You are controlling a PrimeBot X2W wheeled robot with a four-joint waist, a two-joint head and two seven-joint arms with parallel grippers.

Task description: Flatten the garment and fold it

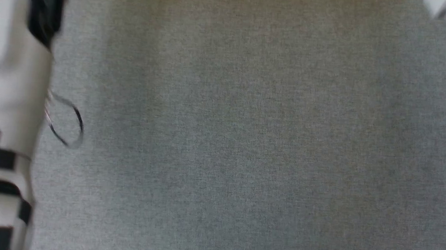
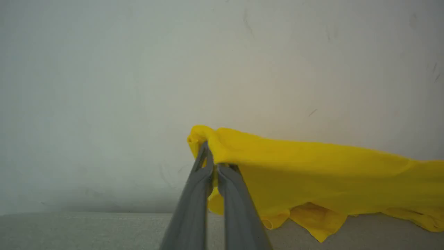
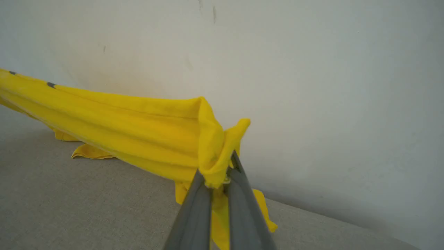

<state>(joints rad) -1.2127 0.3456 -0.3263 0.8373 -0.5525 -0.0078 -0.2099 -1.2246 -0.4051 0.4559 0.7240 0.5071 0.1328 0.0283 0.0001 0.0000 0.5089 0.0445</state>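
Left wrist view: left hand [image 2: 215, 163], like right hand [image 3: 218, 173], pinches the garment [image 2: 329, 166] stretched beside it; flattening apparently underway, folding undone.

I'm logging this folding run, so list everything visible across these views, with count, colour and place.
garment: one, bright yellow, stretched in the air between left gripper and right gripper, lower edge trailing on the surface
surface: one, grey woven fabric, beneath the garment
wall: one, pale and scuffed, behind the garment
cable loop: one, thin and dark, beside the left forearm
left forearm: one, pale with black markings, left edge of head view
left gripper: one, dark grey fingers, shut on one garment end
right gripper: one, dark grey fingers, shut on the other end
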